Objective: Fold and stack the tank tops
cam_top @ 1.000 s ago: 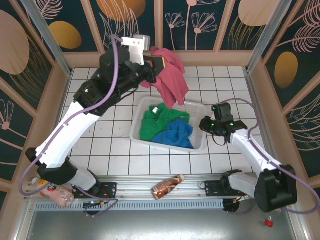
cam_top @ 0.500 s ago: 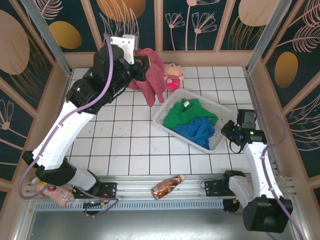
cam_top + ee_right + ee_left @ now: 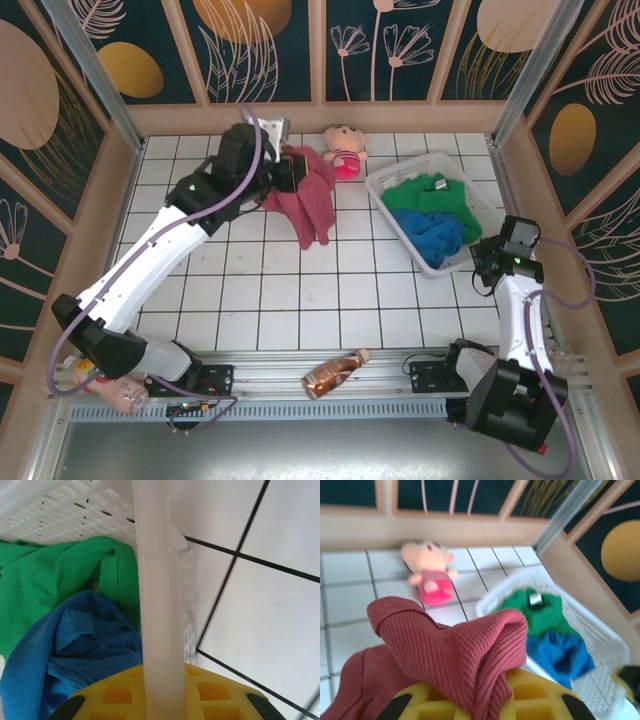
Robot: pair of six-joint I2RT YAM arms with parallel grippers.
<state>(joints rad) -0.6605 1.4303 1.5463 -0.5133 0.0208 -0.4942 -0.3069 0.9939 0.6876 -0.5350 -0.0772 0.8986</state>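
The white tiled table [image 3: 260, 290] now lies bare across its middle. Over the last second the white perforated plastic basket [image 3: 386, 208] has been dragged from the centre to the far right corner. The right gripper [image 3: 488, 262] is clamped on its near rim, and the wrist view shows that rim running between the fingers. The maroon ribbed tank top [image 3: 310, 200], which hung high above the basket a second ago, has been carried left and lowered. It dangles from the closed left gripper [image 3: 288, 172], bunched between the fingers, its lower end at or just above the far-left tiles. The green tank top [image 3: 420, 195] and the bright blue tank top [image 3: 437, 235] remain heaped inside the basket, green farther and blue nearer. The pink plush doll [image 3: 343, 150] lies uncovered by the back wall. In all likelihood one garment is out with room cleared to spread it, and no folding has begun.
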